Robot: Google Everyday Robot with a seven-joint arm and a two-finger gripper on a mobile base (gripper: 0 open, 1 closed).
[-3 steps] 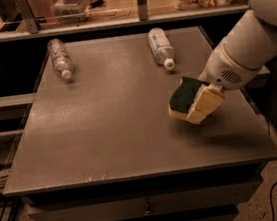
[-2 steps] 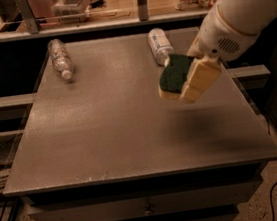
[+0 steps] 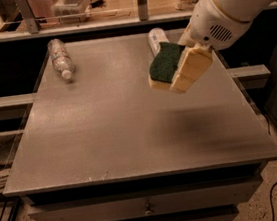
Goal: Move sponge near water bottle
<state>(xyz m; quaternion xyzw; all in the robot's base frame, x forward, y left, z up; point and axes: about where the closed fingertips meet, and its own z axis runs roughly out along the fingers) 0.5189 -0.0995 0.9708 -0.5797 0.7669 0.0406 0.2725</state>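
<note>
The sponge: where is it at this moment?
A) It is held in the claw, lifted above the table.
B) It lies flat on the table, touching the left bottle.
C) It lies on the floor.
A: the sponge hangs in the claw over the right part of the table, with its shadow on the tabletop below it, partly hiding the right water bottle from view.
</note>
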